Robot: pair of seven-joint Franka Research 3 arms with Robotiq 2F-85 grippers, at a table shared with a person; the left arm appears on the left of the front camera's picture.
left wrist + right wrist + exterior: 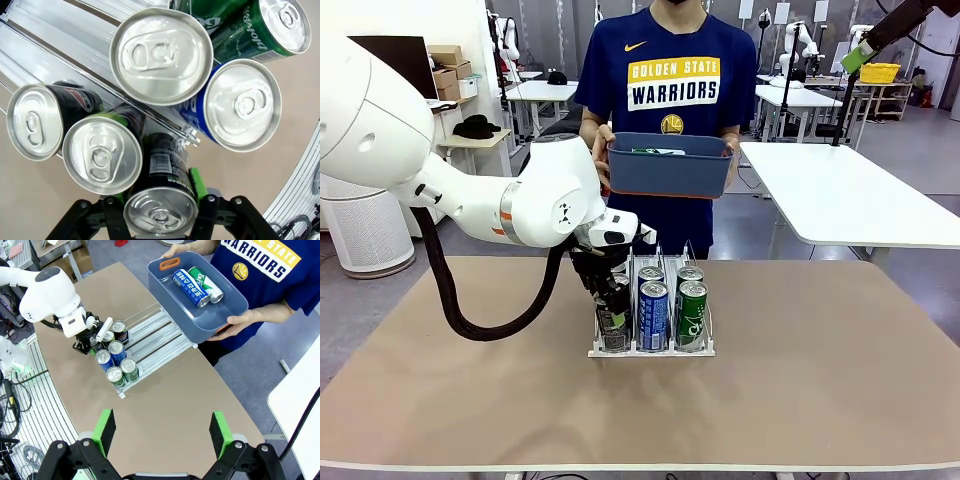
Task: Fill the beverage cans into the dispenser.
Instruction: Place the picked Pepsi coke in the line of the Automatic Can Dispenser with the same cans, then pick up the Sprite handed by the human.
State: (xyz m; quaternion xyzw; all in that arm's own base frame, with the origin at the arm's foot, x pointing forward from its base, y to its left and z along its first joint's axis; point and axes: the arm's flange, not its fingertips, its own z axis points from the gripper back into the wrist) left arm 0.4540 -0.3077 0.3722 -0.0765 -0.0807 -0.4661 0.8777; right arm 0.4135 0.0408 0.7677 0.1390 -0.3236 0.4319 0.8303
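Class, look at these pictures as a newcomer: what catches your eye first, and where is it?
The left gripper stands at the front left of the dispenser, a black can between its fingers. Across the table a person holds a dark blue tub with two cans lying inside.

White left arm [380,130], orange joint ring [503,215], black cable [450,290] — green-padded black jaws.

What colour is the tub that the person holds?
The tub is dark blue with orange handles; the right wrist view shows it best.
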